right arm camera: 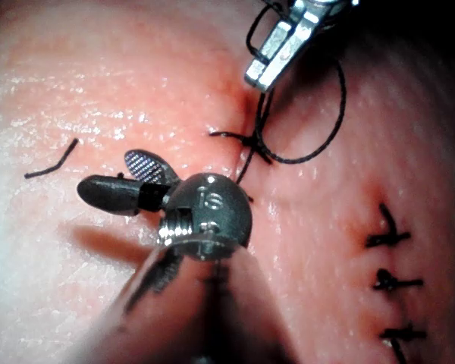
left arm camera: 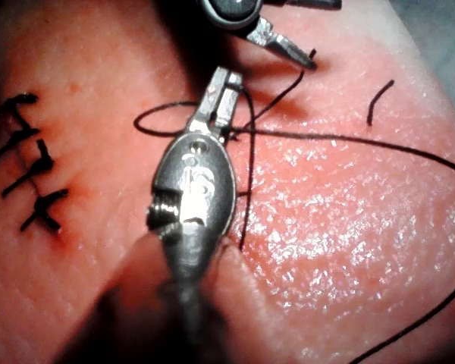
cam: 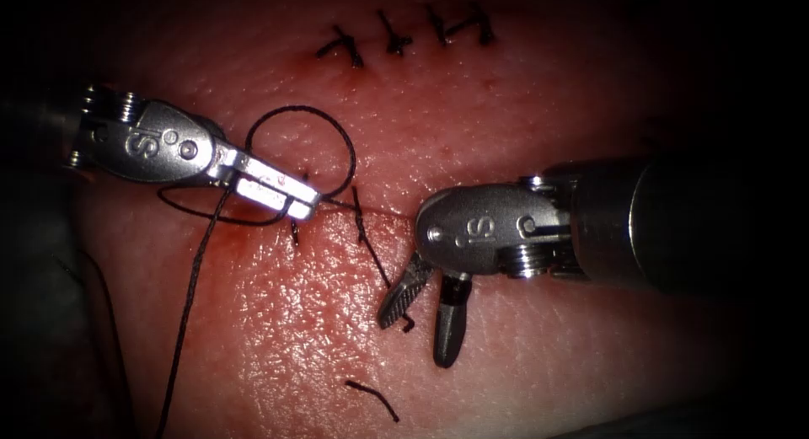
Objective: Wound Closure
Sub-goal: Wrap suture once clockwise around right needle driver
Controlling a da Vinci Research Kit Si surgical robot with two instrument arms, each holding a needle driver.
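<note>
The left tool [cam: 278, 189] reaches in from the endoscope view's left, its shaft nearly level and tilted slightly down toward its tips. Its jaws are clamped on the thread [cam: 310, 144] at the fresh stitch. From that grip the thread curls in a round loop above and behind the jaws, a second loop sags below them, and a long strand runs steeply down and away under the tool's wrist.

The right tool [cam: 425, 308] enters from the right, its wrist bent so the jaws point down at the tissue [cam: 278, 338]. They stand spread apart, holding nothing. A short cut end of thread [cam: 373, 399] lies below them. Four finished stitches [cam: 404, 36] sit well above both tools.
</note>
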